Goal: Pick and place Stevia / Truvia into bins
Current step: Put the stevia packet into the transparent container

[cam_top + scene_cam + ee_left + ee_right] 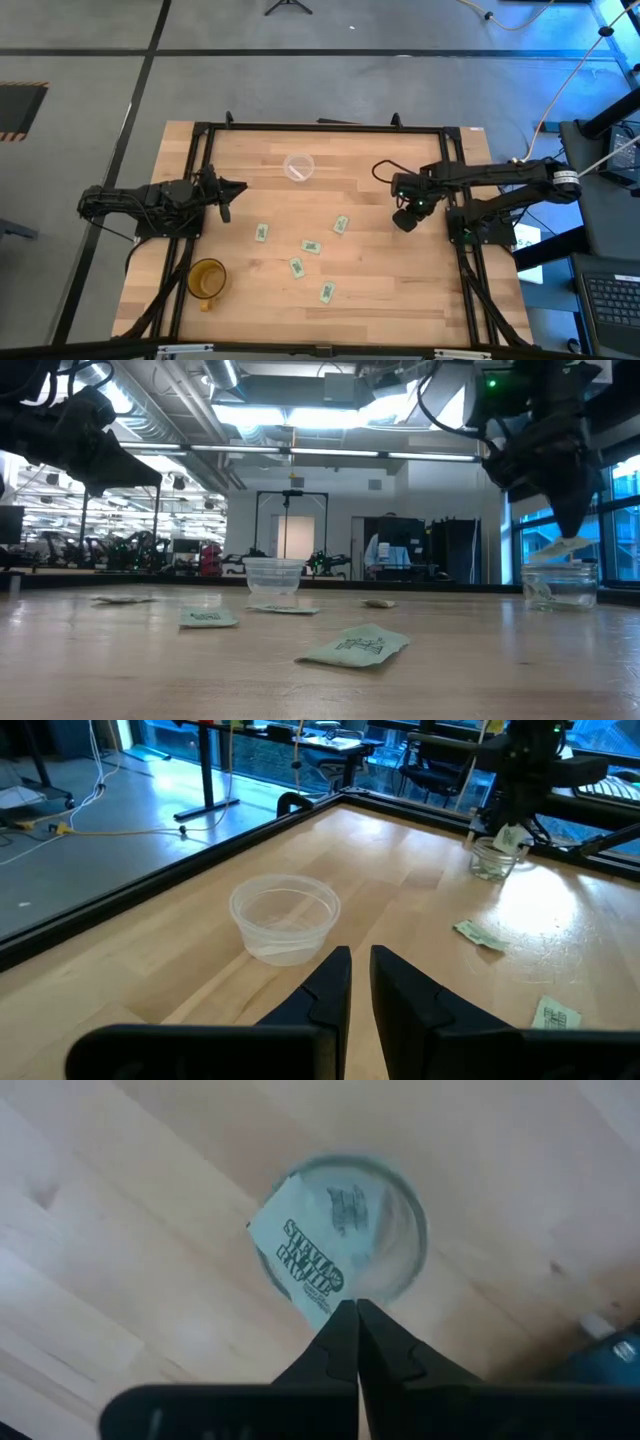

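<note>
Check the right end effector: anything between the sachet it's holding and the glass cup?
Nothing visible. The right end effector is shut on a sachet directly above the small glass cup, whose mouth is open. One sachet already lies inside, not blocking.

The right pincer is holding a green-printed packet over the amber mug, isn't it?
Not the mug. The right pincer holds the packet over the small glass cup, as the right wrist view shows. The amber mug stands across the table.
</note>
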